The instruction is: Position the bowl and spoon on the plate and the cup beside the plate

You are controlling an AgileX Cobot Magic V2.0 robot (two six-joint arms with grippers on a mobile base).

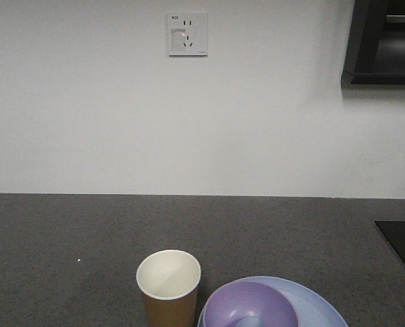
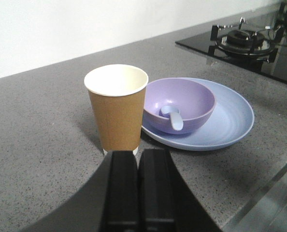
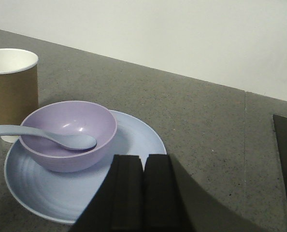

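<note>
The lavender bowl (image 3: 68, 133) sits on the pale blue ringed plate (image 3: 134, 140), with the pale blue spoon (image 3: 61, 139) resting inside, its handle over the rim. The tan paper cup (image 2: 117, 108) stands upright just beside the plate on the speckled grey counter (image 2: 32, 145). The left gripper (image 2: 138, 193) and right gripper (image 3: 144, 193) are both clenched, holding nothing.

Soft, even light (slightly grainy)

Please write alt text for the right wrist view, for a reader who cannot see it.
A purple bowl sits on a blue plate, with a blue spoon lying in it, handle over the rim. A brown cup stands beside the plate; the shut right tool is in front.
</note>
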